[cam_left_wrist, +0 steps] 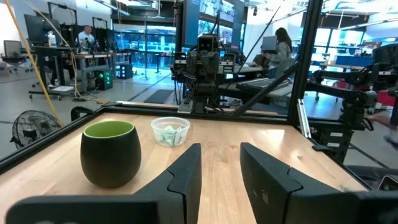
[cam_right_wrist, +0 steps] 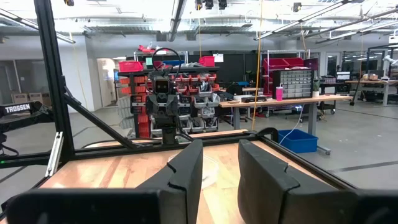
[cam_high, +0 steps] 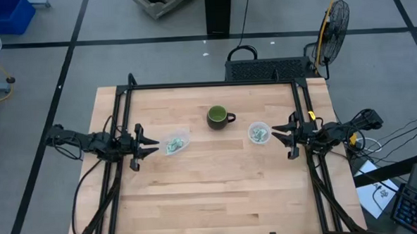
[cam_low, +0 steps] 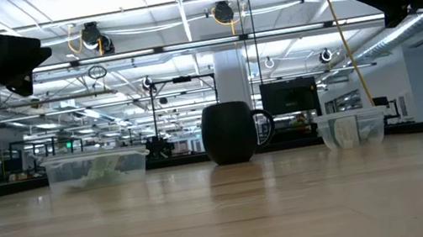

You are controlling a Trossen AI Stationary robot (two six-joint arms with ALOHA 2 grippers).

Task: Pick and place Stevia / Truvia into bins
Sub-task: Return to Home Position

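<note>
The left gripper (cam_high: 154, 144) and right gripper (cam_high: 275, 134) hang empty, fingers parted, well out on either side of the mug (cam_high: 219, 117). The packets (cam_high: 172, 145) lie inside the left bin (cam_high: 185, 138) and right bin (cam_high: 251, 130), which flank the mug.

The whole pale wooden surface (cam_high: 219, 194) is taken from straight above. By the low camera it is viewed level from its edge, facing the room. From each wrist it is looked across toward the opposite dark arm (cam_left_wrist: 205, 68). The dark green handled mug (cam_high: 218, 117) and one clear round plastic bin (cam_high: 258, 133) are shared by the high, low and left wrist views.
</note>
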